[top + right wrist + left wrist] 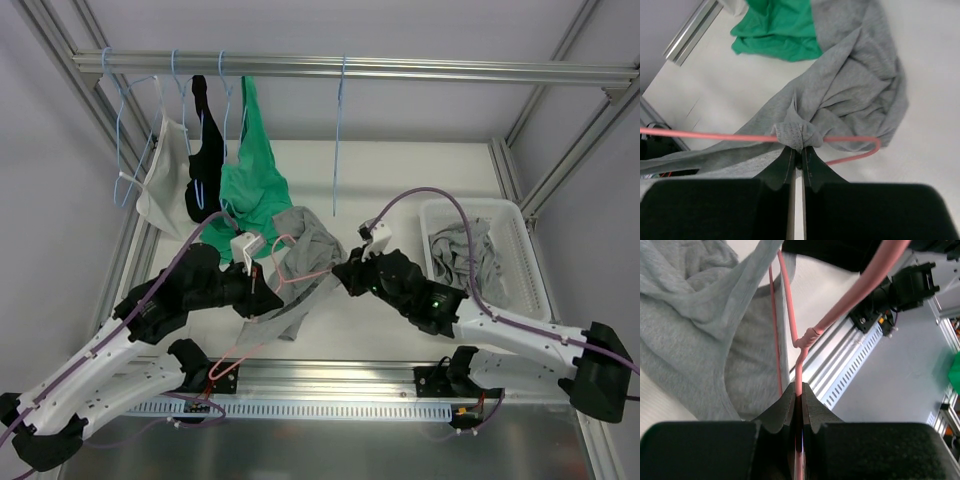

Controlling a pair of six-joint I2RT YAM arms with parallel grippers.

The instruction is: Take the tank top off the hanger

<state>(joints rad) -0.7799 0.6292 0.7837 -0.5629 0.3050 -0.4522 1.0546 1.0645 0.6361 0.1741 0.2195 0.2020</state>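
Left end effector (799, 394) is pressed together on the wire of the pink hanger (807, 336). Right end effector (796, 154) pinches a bunched strap of the gray tank top (855, 90) where it wraps that hanger's bar. Draped over the hanger, the tank top runs lengthwise from near-left to far-right. Beyond the hanger hangs a green garment (255, 175).

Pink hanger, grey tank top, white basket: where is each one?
pink hanger (805, 337), left wrist view, on its twisted neck.
grey tank top (855, 85), right wrist view, on the bunched cloth.
white basket (522, 262), top view, on its right wall.
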